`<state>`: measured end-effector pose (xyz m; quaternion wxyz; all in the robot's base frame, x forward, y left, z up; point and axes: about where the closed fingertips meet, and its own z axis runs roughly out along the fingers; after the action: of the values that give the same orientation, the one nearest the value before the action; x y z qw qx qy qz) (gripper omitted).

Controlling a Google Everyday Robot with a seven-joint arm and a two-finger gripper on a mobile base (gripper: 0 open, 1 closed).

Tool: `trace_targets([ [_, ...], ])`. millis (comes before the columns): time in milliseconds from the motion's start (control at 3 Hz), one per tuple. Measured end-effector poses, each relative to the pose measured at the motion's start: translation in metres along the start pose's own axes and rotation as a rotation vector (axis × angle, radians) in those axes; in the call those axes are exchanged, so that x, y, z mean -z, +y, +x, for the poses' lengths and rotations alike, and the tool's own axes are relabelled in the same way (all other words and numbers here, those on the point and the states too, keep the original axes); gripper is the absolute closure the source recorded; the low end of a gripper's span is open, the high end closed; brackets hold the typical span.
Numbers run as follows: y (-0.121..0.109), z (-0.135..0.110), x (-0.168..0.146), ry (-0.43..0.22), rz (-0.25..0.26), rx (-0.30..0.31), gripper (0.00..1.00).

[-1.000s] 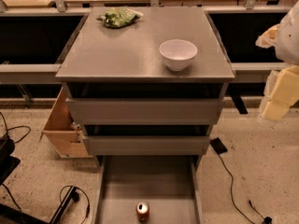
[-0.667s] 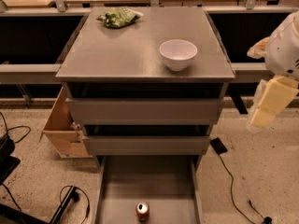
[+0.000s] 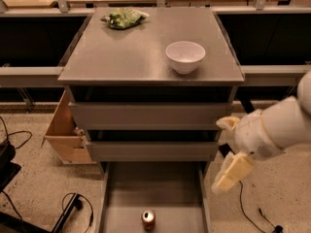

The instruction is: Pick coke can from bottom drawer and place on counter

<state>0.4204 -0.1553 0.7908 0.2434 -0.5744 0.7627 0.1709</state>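
The coke can [image 3: 148, 219], small and red with a silver top, stands upright near the front of the pulled-out bottom drawer [image 3: 121, 188]. The grey counter [image 3: 131, 52] tops the cabinet. My gripper [image 3: 223, 155] hangs at the right of the cabinet on a white arm, level with the drawer fronts. It is above and to the right of the can and well apart from it. Its two cream fingers [image 3: 234, 172] stand apart with nothing between them.
A white bowl [image 3: 185, 56] sits at the counter's right front and a green snack bag [image 3: 123, 18] at its back left. Two closed drawer fronts [image 3: 148, 115] are above the open drawer. A wooden box [image 3: 65, 130] and cables [image 3: 73, 208] lie on the floor at left.
My arm has swung down and leftward from the upper right, so the gripper is now lower and closer to the cabinet's right side. The can has not moved.
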Motion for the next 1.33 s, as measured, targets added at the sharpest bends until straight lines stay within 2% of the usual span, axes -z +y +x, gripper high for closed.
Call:
trace_targets([
  [333, 0.014, 0.017, -0.060, -0.141, -0.012, -0.041, 0.00],
  [667, 0.022, 0.019, -0.092, -0.266, -0.001, -0.071, 0.00],
  [1000, 0.022, 0.019, -0.092, -0.266, -0.001, -0.071, 0.00],
  [1333, 0.020, 0.032, -0.145, -0.293, -0.044, -0.078, 0.00],
])
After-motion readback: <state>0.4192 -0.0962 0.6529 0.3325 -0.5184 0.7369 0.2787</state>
